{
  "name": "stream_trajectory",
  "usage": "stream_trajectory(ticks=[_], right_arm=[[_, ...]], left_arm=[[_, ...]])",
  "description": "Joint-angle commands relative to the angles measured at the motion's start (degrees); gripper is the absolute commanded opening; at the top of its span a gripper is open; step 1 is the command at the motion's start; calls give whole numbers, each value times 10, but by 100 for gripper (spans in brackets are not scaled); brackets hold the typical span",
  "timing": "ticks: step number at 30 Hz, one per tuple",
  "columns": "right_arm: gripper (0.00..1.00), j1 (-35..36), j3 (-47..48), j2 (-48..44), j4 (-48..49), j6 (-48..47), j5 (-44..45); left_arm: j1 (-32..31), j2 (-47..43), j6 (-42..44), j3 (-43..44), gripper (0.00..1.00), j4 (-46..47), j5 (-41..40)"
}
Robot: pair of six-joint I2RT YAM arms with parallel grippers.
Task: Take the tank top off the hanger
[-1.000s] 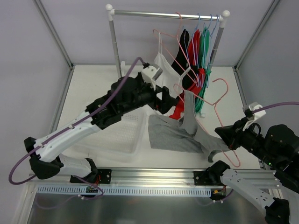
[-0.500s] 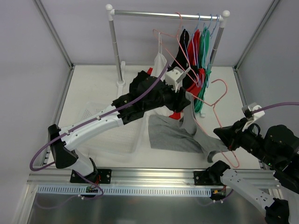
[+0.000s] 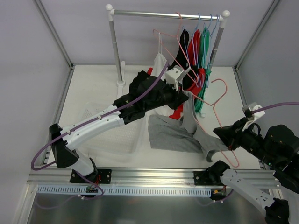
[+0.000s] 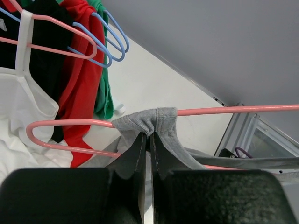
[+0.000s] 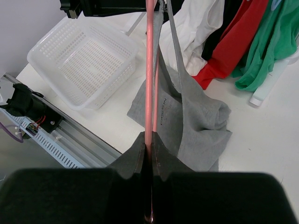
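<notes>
left fingers (image 4: 144, 147): pinched shut on strap of gray tank top (image 4: 158, 122), looped over pink hanger (image 4: 233, 110) at tips | right fingers (image 5: 141, 151): clamped on hanger wire | tank top body: slumped on table (image 3: 93, 88) between both

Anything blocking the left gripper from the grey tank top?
Nothing visible. The left gripper is shut on the tank top at the strap looped over the pink hanger. The right gripper clamps that hanger's wire.
</notes>
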Motion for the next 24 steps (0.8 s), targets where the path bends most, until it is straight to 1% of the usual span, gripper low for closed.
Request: stream_trajectory(ticks=[1,3,4,6,7,10,11,13,18,22,24], right_arm=[[0,3,2,-7,44,-1,-7],[0,4,-6,-11,44,-4,-7],[0,3,-9,-12,43,-6,-7],[0,3,-19,-16,41,-8,-7],[0,4,-22,-20,41,-10,-9],[0,4,-31,-26,36,-23,-38],[0,4,-33,-30,34,-27,-47],[0,4,-38,-37,32,-36,-69],[0,3,-45,-70,33,-50,-89],[0,4,-44,-99,39,-70,-96],[0,4,-59,-119,62,-77,-102]], left_arm=[[-4,-8,-6,4,0,33,-36],[-5,-22,-17,-10,0,32,-72],[-5,-34,-21,-14,0,32,-113],[-4,-46,-34,-31,0,32,-159],[-5,-58,-39,-36,0,32,-202],[-5,-76,-61,-54,0,31,-267],[-5,-87,-65,-59,0,31,-301],[-5,-96,-77,-69,0,30,-331],[-5,-122,-105,-94,0,28,-413],[-5,-126,-113,-94,0,21,-433],[-5,-125,-114,-93,0,18,-434]])
